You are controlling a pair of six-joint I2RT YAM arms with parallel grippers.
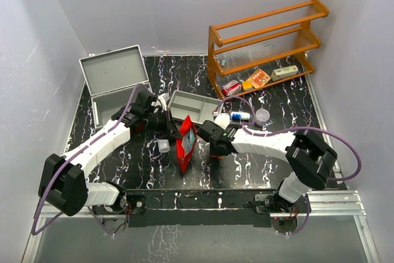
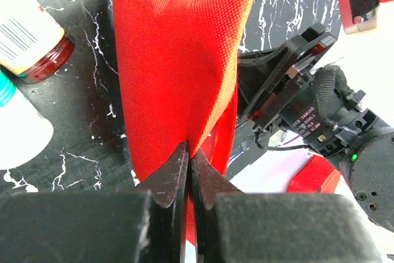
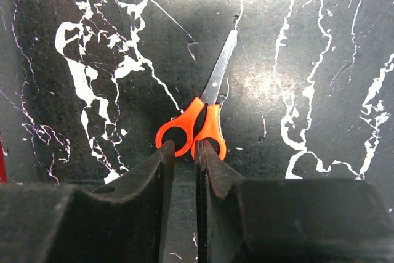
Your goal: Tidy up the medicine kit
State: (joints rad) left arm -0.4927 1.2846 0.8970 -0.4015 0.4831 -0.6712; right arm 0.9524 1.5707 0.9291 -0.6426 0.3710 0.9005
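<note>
A red fabric pouch (image 1: 186, 143) stands on edge at the middle of the black marble table. My left gripper (image 1: 169, 124) is shut on its upper edge; in the left wrist view the gripper (image 2: 189, 152) pinches the red fabric (image 2: 172, 60). Orange-handled scissors (image 3: 203, 121) lie flat on the table with the blades pointing away. My right gripper (image 3: 183, 147) is low over them, its narrow-set jaws still part open over the inner part of the handle loops. In the top view my right gripper (image 1: 212, 146) sits just right of the pouch.
A grey divided tray (image 1: 191, 106) lies behind the pouch. An open metal case (image 1: 114, 75) is at the back left and a wooden shelf (image 1: 265, 35) with small boxes at the back right. Bottles (image 2: 37, 41) lie left of the pouch. A tube (image 1: 241, 116) and a round container (image 1: 263, 115) lie beyond my right arm.
</note>
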